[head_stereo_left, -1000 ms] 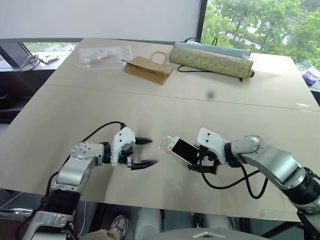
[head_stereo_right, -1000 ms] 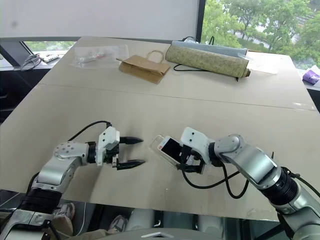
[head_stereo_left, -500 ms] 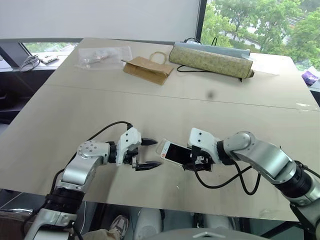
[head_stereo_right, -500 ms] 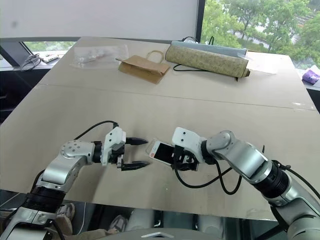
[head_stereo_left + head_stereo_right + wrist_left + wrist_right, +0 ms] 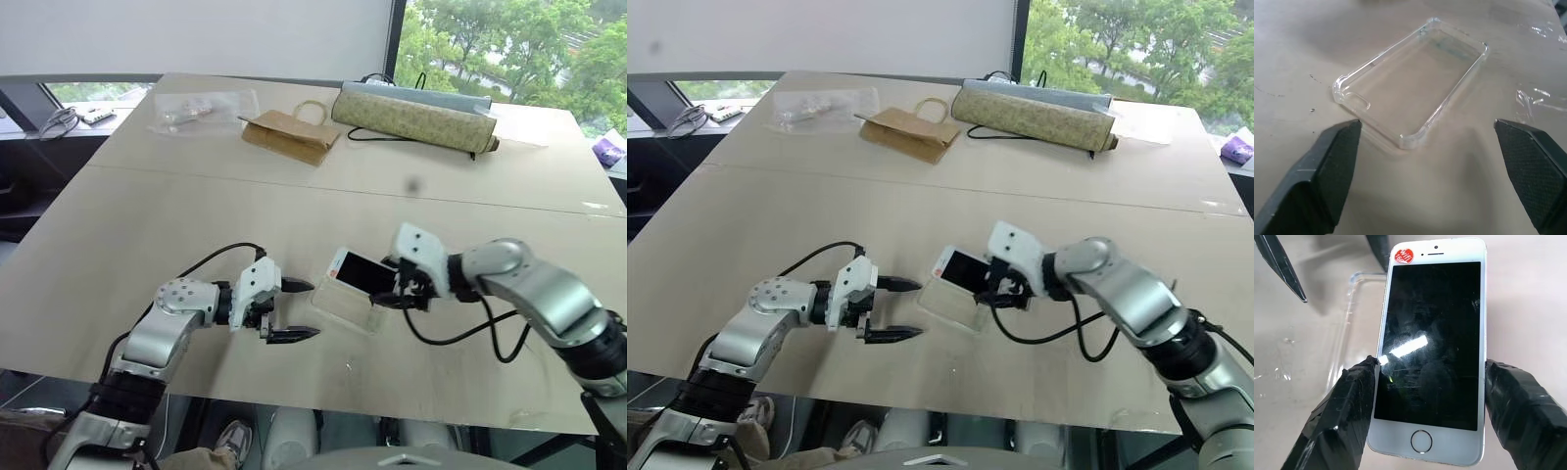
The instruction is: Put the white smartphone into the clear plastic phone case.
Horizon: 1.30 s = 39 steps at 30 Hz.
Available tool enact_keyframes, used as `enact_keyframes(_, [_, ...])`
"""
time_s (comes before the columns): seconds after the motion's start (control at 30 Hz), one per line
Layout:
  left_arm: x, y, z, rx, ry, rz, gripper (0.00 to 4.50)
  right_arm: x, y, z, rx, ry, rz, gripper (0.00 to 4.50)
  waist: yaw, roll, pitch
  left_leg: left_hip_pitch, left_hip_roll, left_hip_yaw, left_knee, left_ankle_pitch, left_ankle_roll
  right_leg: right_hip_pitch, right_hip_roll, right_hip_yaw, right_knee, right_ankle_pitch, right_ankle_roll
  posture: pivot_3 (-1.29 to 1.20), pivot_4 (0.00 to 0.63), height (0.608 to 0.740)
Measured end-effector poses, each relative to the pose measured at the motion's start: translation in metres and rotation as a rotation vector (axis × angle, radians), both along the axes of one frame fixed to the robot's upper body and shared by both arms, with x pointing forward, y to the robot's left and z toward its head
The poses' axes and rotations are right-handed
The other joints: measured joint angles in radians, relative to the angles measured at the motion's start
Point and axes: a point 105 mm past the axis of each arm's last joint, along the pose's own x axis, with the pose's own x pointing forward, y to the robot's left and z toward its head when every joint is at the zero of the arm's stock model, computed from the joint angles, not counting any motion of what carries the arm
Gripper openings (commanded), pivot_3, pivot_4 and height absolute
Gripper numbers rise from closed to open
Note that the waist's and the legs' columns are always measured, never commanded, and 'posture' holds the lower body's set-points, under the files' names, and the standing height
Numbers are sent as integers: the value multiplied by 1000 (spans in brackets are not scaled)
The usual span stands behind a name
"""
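Observation:
The white smartphone [image 5: 1432,342], black screen up with a red sticker at its top corner, is held by its long edges above the table with my right gripper [image 5: 1431,368] shut on it. In the head views the smartphone [image 5: 361,271] hangs tilted just above the far end of the clear plastic phone case [image 5: 343,309]. The case [image 5: 1410,88] lies flat and empty on the table, open side up. My left gripper [image 5: 312,310] is open, low over the table. Its fingers [image 5: 1327,171] straddle the case's near corner without touching it.
At the back of the table [image 5: 147,225] lie a crinkled clear bag [image 5: 201,108], a brown paper bag [image 5: 291,134] and a long patterned roll [image 5: 416,117] with a black cable. The table's front edge runs just below both arms.
My right gripper dipped toward the table, then rose up and to the right with the smartphone. The clear case, earlier at the phone's end, now lies alone on the table.

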Motion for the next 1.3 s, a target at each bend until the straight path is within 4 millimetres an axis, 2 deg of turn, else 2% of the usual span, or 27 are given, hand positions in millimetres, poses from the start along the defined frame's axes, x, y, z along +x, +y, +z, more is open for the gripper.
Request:
enact_keyframes(0.17, [3, -2, 29, -20, -47, -106, 4500, -4, -10, 2, 32, 19, -59, 2957, -2, 0, 0, 0, 0, 0, 0, 0, 0, 0, 0, 0, 0, 0, 0, 0, 150, 740])
enact_keyframes(0.2, [3, -1, 34, -11, -47, -127, 3955, -4, -13, 4, 38, 15, -71, 2942, -2, 0, 0, 0, 0, 0, 0, 0, 0, 0, 0, 0, 0, 0, 0, 0, 150, 740])
enact_keyframes(0.33, [5, -14, 51, 6, -66, -248, 2266, -14, -23, 10, 44, -2, -95, 2942, 3, 0, 1, -1, -1, 0, 0, 0, 0, 0, 0, 0, 0, 0, 1, 0, 150, 740])
enact_keyframes(0.47, [-3, -31, 38, 24, -19, -341, 2266, -28, -33, 8, 24, 8, -97, 2942, 0, 0, 1, -1, -1, 0, 0, 0, -1, 0, 0, 1, 0, -1, 2, 0, 150, 740])
enact_keyframes(0.57, [-7, -40, 31, 76, 5, -407, 2266, -30, -44, 9, 1, 0, -125, 2942, 0, 0, 1, -1, -1, -1, 1, 0, 0, 0, 0, 1, 0, -1, 2, 0, 150, 740])
enact_keyframes(0.73, [-1, -45, 22, 175, 2, -446, 2266, -34, -53, 12, -20, -20, -145, 2942, 0, 0, 1, -1, -1, -1, 1, 0, 0, 0, 0, 1, 0, -1, 2, 0, 150, 740])
enact_keyframes(0.77, [1, -45, 15, 216, 4, -453, 1712, -35, -54, 10, -25, -15, -149, 2942, 1, 0, 1, -1, -1, -1, 1, 0, 1, 0, 0, 1, 0, -1, 2, 0, 150, 740])
enact_keyframes(0.8, [1, -44, 9, 244, 7, -458, 1476, -35, -54, 10, -26, -18, -150, 2942, 1, 0, 1, -1, -2, -1, 1, 0, 0, 0, 0, 2, 0, -1, 2, 0, 150, 740])
enact_keyframes(0.83, [1, -42, 4, 261, 9, -463, 929, -36, -53, 11, -26, -25, -149, 2942, 1, 0, 1, -1, -2, -2, 1, 0, 0, 0, 0, 2, 0, -1, 2, 0, 150, 740])
enact_keyframes(0.9, [1, -41, 0, 283, -3, -469, 141, -36, -52, 13, -26, -39, -150, 2942, 0, 0, 1, -1, -2, -3, 1, 0, 0, 0, 0, 2, 0, -1, 2, 0, 150, 740])
enact_keyframes(1.1, [3, -43, -3, 295, -51, -484, 60, -40, -50, 13, -26, -59, -162, 2942, 3, 0, 1, -1, -2, -4, 3, 0, 1, 1, 0, 2, 0, -1, 2, 0, 150, 740])
enact_keyframes(1.3, [4, -43, -3, 281, 1, -429, 60, -44, -51, 13, -20, -61, -175, 2942, 0, -1, 0, 0, -2, -8, 6, -1, 1, 3, 0, 2, 1, -1, 2, 0, 150, 740])
